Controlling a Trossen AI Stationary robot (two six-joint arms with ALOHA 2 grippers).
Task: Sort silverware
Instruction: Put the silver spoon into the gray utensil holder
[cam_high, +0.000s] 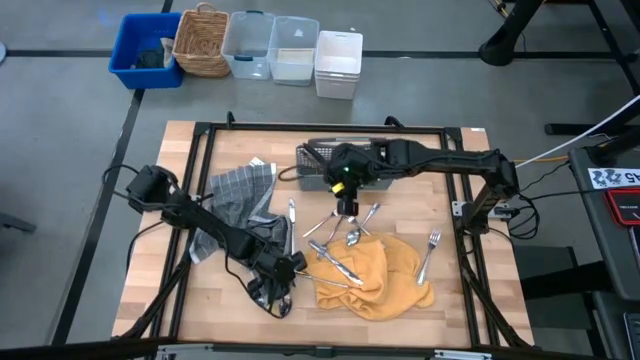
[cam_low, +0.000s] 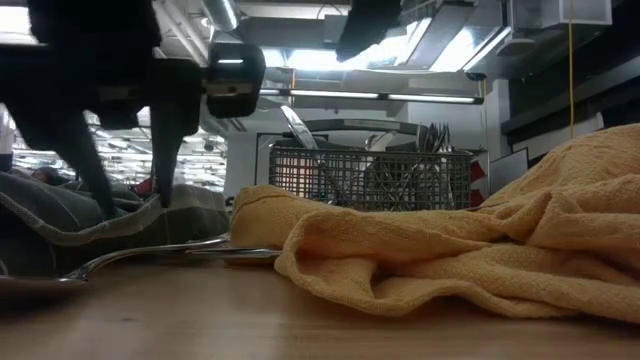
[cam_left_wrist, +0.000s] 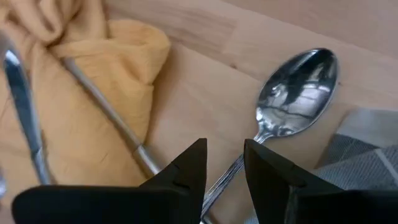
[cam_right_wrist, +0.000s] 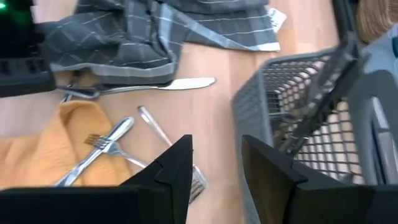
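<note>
A spoon (cam_left_wrist: 298, 93) lies on the wooden table beside the yellow towel (cam_high: 375, 275), bowl up. Its handle (cam_left_wrist: 227, 183) runs back between the fingers of my left gripper (cam_left_wrist: 225, 168), which is open and low over it; I cannot tell whether they touch. Other silverware lies on the towel (cam_high: 335, 262), with forks (cam_right_wrist: 106, 146) and a knife (cam_right_wrist: 168, 85) on the wood close by. A fork (cam_high: 430, 250) lies to the right. My right gripper (cam_right_wrist: 216, 168) hangs open and empty above the table, next to the grey mesh caddy (cam_high: 330, 165), where several pieces stand upright (cam_low: 430, 140).
A grey checked towel (cam_high: 235, 200) lies bunched under my left arm. A black frame (cam_high: 200, 135) runs around the tabletop. Past the far edge stand a blue bin (cam_high: 145, 50), a wicker basket (cam_high: 200, 40), clear tubs (cam_high: 270, 48) and a white one (cam_high: 338, 65).
</note>
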